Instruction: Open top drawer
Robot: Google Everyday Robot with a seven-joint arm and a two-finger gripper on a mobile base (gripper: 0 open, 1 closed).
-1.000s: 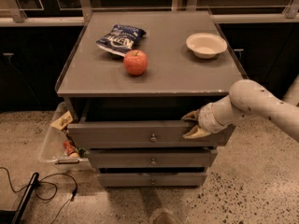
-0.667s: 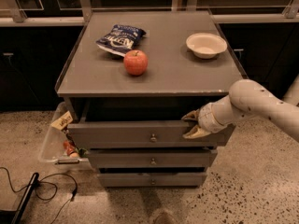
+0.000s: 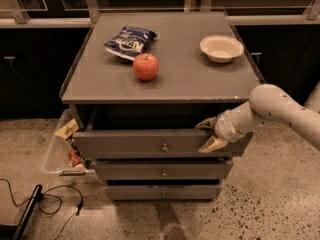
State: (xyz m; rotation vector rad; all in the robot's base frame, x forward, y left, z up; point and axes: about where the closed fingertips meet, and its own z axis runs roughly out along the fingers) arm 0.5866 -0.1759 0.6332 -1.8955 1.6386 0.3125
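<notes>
The top drawer (image 3: 125, 145) is the widest grey front, with a small round knob (image 3: 164, 147) at its centre. It stands pulled out a little from the cabinet, with a dark gap behind its top edge. My gripper (image 3: 209, 134) is at the right part of that front. One finger (image 3: 205, 124) reaches over the top edge into the gap, the other (image 3: 213, 145) lies on the front face, so the gripper loosely straddles the panel. My white arm (image 3: 270, 109) comes in from the right.
On the cabinet top (image 3: 200, 84) are a red apple (image 3: 145, 66), a blue chip bag (image 3: 130, 40) and a white bowl (image 3: 221, 48). Two narrower drawers (image 3: 164, 170) (image 3: 164, 191) sit closed below. A clear bin (image 3: 55, 154) with snacks stands at the left; cables (image 3: 60, 199) lie on the floor.
</notes>
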